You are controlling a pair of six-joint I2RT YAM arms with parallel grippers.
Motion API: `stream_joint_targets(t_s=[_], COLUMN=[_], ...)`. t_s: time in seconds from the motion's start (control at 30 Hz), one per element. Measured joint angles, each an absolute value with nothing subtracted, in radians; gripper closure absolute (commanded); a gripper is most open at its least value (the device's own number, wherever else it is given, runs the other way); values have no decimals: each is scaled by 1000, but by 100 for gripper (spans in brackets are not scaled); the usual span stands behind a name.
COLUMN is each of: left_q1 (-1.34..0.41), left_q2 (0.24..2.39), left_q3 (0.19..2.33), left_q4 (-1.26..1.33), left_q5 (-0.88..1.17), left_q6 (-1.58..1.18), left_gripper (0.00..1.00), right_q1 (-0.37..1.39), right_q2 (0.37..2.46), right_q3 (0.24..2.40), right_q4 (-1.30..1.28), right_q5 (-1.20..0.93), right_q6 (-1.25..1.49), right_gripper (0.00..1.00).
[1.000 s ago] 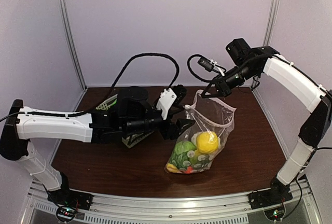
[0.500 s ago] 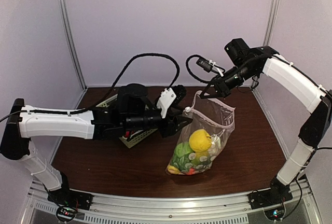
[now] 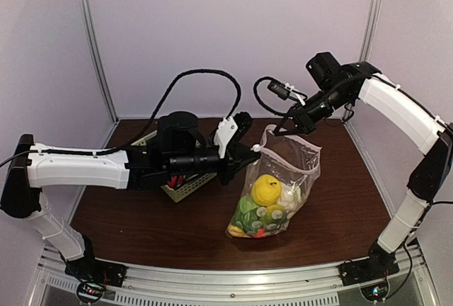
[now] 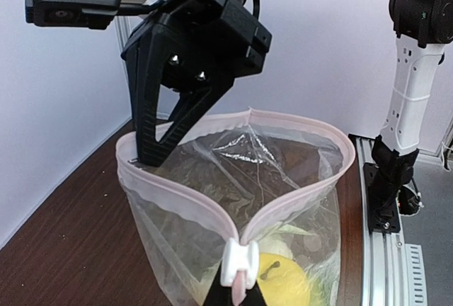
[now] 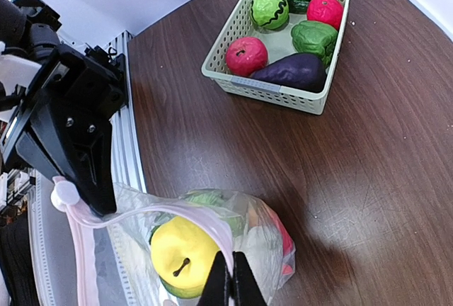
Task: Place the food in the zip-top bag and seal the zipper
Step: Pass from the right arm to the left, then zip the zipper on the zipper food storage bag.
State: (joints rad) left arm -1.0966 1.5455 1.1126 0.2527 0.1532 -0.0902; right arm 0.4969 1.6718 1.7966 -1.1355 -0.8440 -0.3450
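From above, the clear crinkly plastic zip-top bag (image 3: 304, 161) stands upright on the dark brown wooden counter (image 3: 340, 200), right of centre. The glossy plastic toy food (image 3: 263, 210) is heaped in its bottom, with a round yellow fruit (image 3: 265, 189) on top. The left gripper (image 3: 253, 151) is closed on the near-left end of the bag's rim. The right gripper (image 3: 277, 129) is pinched shut on the rim's far side, so the mouth hangs spread between them. A pale green lattice basket (image 3: 182, 189) sits partly hidden behind the left arm.

In the left wrist view, the pale pinkish-white zipper (image 4: 177, 196) loops open around the mouth of the zip-top bag (image 4: 177, 249). The left gripper (image 4: 232, 297) is clamped at the bottom edge of the view, just under the white slider (image 4: 238, 263). The right gripper (image 4: 148, 157) reaches down from above and nips the strip on the opposite side. The yellow fruit (image 4: 283, 278) shows through the plastic.

In the right wrist view, the right gripper (image 5: 228, 288) is closed tight on the zipper (image 5: 141, 210). The left gripper (image 5: 105, 203) grips the strip beside the slider (image 5: 64, 193). The yellow fruit (image 5: 180, 249) lies inside the zip-top bag (image 5: 262, 249). The basket (image 5: 269, 88) stands well apart on the counter (image 5: 368, 178) and holds green and red pieces and a purple eggplant (image 5: 294, 72).
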Motion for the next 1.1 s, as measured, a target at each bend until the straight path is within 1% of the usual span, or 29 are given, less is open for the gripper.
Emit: stream_joint_targets(t_s=[0.13,0.17,0.27,0.37,0.43,0.5,0.6,0.7,0.87,0.97,1.1], left_q1=[-1096,-1096,-1093,-1087,-1087,-1087,-1087,-1087,-1087,-1087,-1086], left_q2=[1528,1518,1474,1449,1449,1452,1457,1466,1475,1478,1478], left_q3=[1113,1113,1113,1112,1112,1112,1112,1113,1113,1113,1113], left_q4=[208,199,180,153,144,130,131,134,137,142,158], left_q5=[152,152,148,152,159,163,165,165,165,165,165], left_q6=[-72,-67,-53,-44,-43,-43,-43,-43,-52,-62,-73], left_gripper=[100,100,100,100,100,100,100,100,100,100,100], right_q1=[493,489,480,466,458,455,474,513,609,651,686], right_q2=[1672,1671,1661,1660,1660,1660,1654,1625,1599,1598,1597], right_q3=[1853,1868,1898,1914,1923,1945,1993,1977,1915,1877,1825], right_q4=[-1240,-1258,-1308,-1326,-1333,-1340,-1335,-1327,-1288,-1230,-1139], right_q5=[-782,-769,-745,-732,-734,-743,-765,-789,-831,-841,-841], right_q6=[-452,-482,-589,-652,-686,-702,-733,-734,-735,-726,-692], right_gripper=[100,97,84,60,51,47,47,48,54,60,62])
